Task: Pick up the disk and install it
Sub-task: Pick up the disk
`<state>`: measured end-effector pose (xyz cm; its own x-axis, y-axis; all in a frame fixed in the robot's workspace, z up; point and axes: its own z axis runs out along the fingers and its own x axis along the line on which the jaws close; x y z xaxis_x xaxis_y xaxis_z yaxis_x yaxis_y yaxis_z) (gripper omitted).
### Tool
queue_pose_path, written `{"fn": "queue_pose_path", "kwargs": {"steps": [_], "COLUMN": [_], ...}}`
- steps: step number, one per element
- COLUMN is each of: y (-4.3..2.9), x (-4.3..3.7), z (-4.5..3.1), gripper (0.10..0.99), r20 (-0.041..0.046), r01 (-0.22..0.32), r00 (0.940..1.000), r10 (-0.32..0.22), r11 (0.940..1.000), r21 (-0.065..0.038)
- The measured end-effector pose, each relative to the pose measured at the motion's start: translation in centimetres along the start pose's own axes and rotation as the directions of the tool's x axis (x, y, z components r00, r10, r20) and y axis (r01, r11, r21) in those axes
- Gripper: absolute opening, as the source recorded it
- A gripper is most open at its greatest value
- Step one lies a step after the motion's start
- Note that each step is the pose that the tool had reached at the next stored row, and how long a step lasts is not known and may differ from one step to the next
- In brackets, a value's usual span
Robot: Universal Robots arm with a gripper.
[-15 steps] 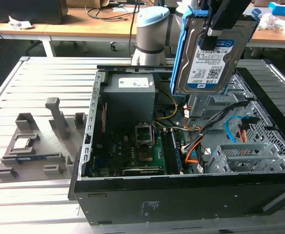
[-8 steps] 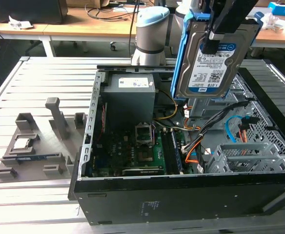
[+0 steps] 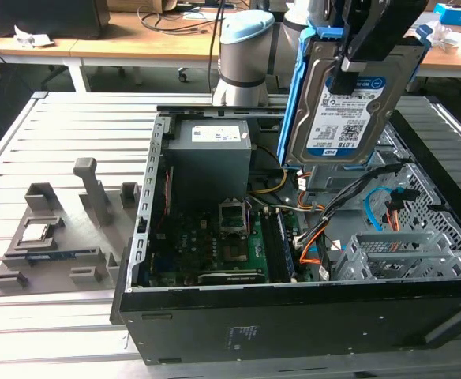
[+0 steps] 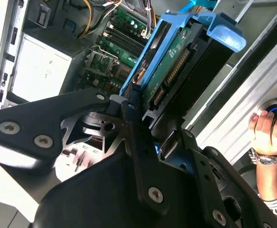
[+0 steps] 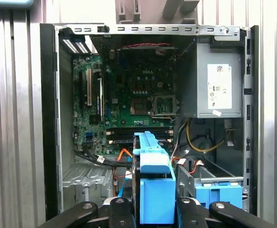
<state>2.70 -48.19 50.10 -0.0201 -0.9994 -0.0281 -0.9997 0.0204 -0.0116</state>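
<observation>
The end effector (image 3: 347,73) is clenched on the disk (image 3: 349,106) and holds it up on edge over the open computer case (image 3: 294,316). In the exterior view, that is about one o'clock from the middle of the case. That view shows the disk's white-and-blue label face and the blue frame running down its long edge. Below it I can see no contact with the loose cables (image 3: 372,201).

In the second wrist view the other face of the disk (image 4: 169,61) shows, with a green circuit board and a connector strip. A person's hand (image 4: 266,130) rests on something round, outside the case wall. In the first wrist view, looking straight down into the case, the blue frame (image 5: 153,190) is pinched between two black fingers (image 5: 120,211).

In the exterior view the power supply (image 3: 207,158) stands at eleven o'clock, close beside the disk's blue edge with a narrow gap between them. The motherboard (image 3: 207,245) lies at seven o'clock. The grey metal cage (image 3: 396,253) sits at four o'clock, against the case's near wall. Orange and blue cables crowd the space between the cage and the disk. The first wrist view also shows a blue latch piece (image 5: 219,192) on a grey bracket just beside the held disk.

On the table (image 3: 57,134), at nine o'clock and right beside the case, lies a grey parts holder (image 3: 57,237).
</observation>
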Motion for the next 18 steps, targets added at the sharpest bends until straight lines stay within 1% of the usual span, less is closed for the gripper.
{"fn": "queue_pose_path", "kwargs": {"steps": [3, 8, 15, 18], "y": [0.0, -0.01, -0.01, -0.02], "x": [0.33, 1.28, 2.14, 2.63], "z": [0.02, 0.09, 0.16, 0.19], "gripper": [0.365, 0.365, 0.365, 0.365], "r20": [0.0, 0.0001, 0.0001, 0.0], "r01": [0.0, 0.0, 0.0, 0.0], "r00": [1.0, 1.0, 1.0, 1.0], "r10": [0.0, 0.0, 0.0, 0.0], "r11": [1.0, 1.0, 1.0, 1.0], "r21": [0.0, 0.0, 0.0, 0.0]}}
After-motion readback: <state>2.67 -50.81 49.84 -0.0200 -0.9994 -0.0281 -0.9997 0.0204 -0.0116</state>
